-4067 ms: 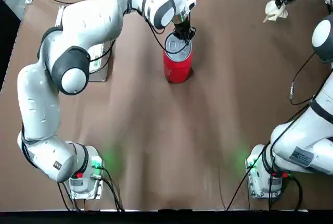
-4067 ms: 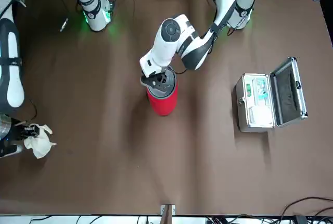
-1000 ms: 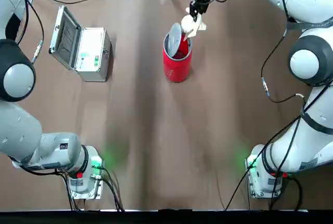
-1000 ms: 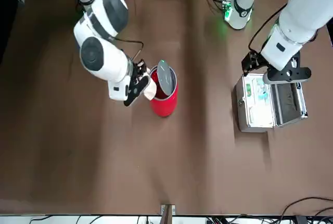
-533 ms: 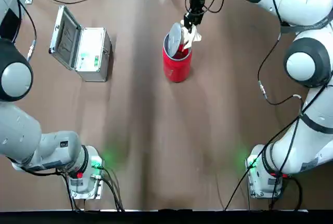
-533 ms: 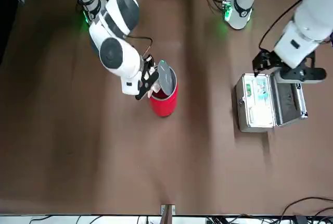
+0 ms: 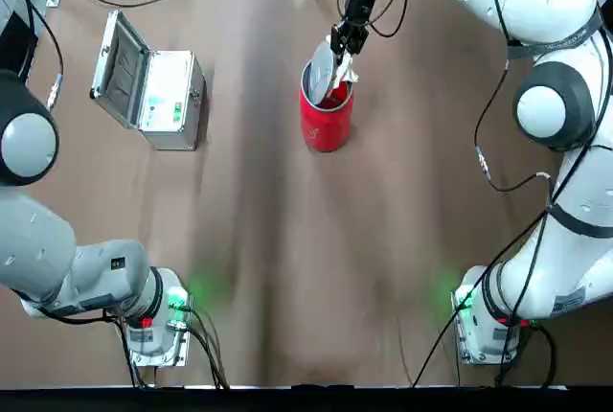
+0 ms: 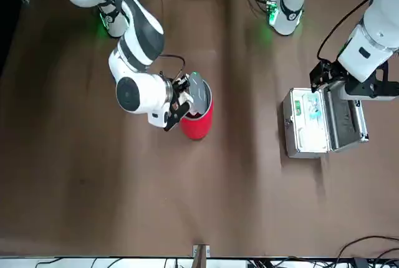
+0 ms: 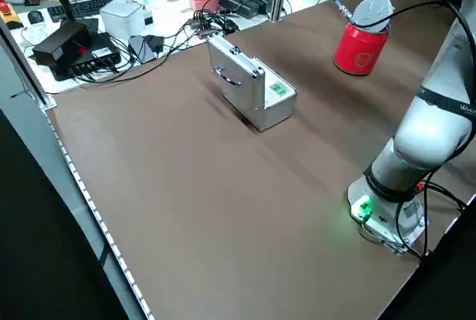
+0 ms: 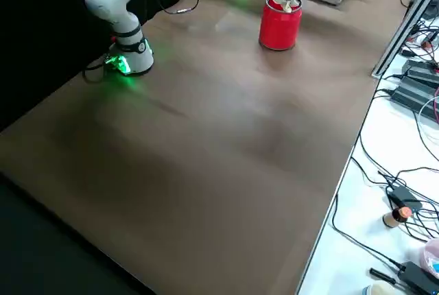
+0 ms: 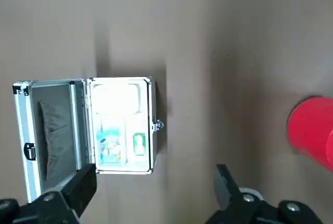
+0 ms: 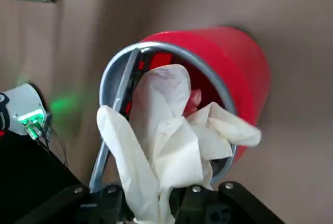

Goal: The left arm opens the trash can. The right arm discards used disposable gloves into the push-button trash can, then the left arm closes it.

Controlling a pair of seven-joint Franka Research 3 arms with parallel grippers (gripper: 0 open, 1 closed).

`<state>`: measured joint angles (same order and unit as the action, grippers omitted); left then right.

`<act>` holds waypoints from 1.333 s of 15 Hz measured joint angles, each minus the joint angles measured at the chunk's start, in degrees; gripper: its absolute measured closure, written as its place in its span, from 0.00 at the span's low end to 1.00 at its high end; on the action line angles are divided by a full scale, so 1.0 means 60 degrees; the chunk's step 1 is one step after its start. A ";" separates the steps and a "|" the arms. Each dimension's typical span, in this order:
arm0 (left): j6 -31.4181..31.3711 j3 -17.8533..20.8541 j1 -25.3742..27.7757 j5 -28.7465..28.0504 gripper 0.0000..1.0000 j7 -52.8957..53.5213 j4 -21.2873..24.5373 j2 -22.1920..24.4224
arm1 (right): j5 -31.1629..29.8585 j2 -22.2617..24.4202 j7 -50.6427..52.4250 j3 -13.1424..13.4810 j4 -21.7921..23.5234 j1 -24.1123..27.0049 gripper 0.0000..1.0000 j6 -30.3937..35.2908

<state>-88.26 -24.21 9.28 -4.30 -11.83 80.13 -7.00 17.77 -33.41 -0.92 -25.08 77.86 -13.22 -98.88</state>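
The red trash can (image 7: 327, 115) stands at the table's far middle with its grey lid (image 7: 320, 69) tipped up, leaving the mouth uncovered. My right gripper (image 7: 346, 40) hovers just over the rim, shut on the crumpled white disposable gloves (image 12: 167, 139), which hang down into the can's mouth (image 12: 156, 67). In the front view that right gripper (image 8: 177, 101) is right beside the trash can (image 8: 197, 126). Away from the can, my left gripper (image 8: 327, 80) hovers open over the silver box (image 8: 312, 123); its wrist view shows the left gripper (image 11: 153, 176) with nothing between the fingers.
The silver rectangular box (image 7: 153, 88) lies with its hinged lid open at the robot's far left, contents showing (image 11: 117, 140). Cables and desk clutter (image 9: 149, 15) run along the table's far edge. Both arm bases (image 7: 158, 321) sit at the near edge.
The right gripper has carried the gloves from beside the can's rim to over its mouth, lowering them in. The left gripper has drifted a little farther from the can, over the silver box.
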 joint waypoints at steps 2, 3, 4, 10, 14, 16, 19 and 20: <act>0.0000 0.0001 0.0121 0.0000 0.00 0.0024 0.0000 0.0001 | 0.0025 -0.0135 -0.0019 0.0006 -0.0002 0.0009 0.89 -0.0123; 0.0000 0.0000 0.0144 0.0000 0.00 0.0046 0.0000 0.0001 | 0.0041 -0.0184 -0.0055 0.0007 -0.0004 0.0020 0.89 -0.0126; 0.0000 -0.0008 0.0145 0.0000 0.00 0.0048 0.0000 0.0002 | 0.0069 -0.0237 -0.0097 0.0009 -0.0003 0.0030 0.89 -0.0126; 0.0000 -0.0082 0.0143 0.0000 0.00 0.0048 0.0000 0.0003 | 0.0369 -0.0474 -0.0138 0.0098 -0.0003 0.0060 0.89 -0.0131; 0.0000 -0.0111 0.0126 0.0000 0.00 0.0042 0.0006 0.0003 | 0.0388 -0.0477 -0.0136 0.0124 -0.0033 0.0406 0.89 -0.0111; 0.0000 -0.0115 0.0129 0.0000 0.00 0.0039 0.0009 0.0003 | 0.0400 -0.0477 -0.0136 0.0120 -0.0033 0.0437 0.89 -0.0110; 0.0000 -0.0119 0.0125 0.0000 0.00 0.0029 0.0011 0.0003 | 0.0426 -0.0477 -0.0142 0.0081 -0.0033 0.0432 0.89 -0.0090; 0.0000 -0.0123 0.0124 0.0000 0.00 0.0025 0.0013 0.0003 | 0.0569 -0.0477 -0.0186 0.0081 -0.0032 0.0431 0.89 -0.0081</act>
<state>-88.26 -24.95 10.02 -4.31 -11.69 80.21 -6.98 21.18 -36.28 -2.04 -24.60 77.67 -10.63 -99.36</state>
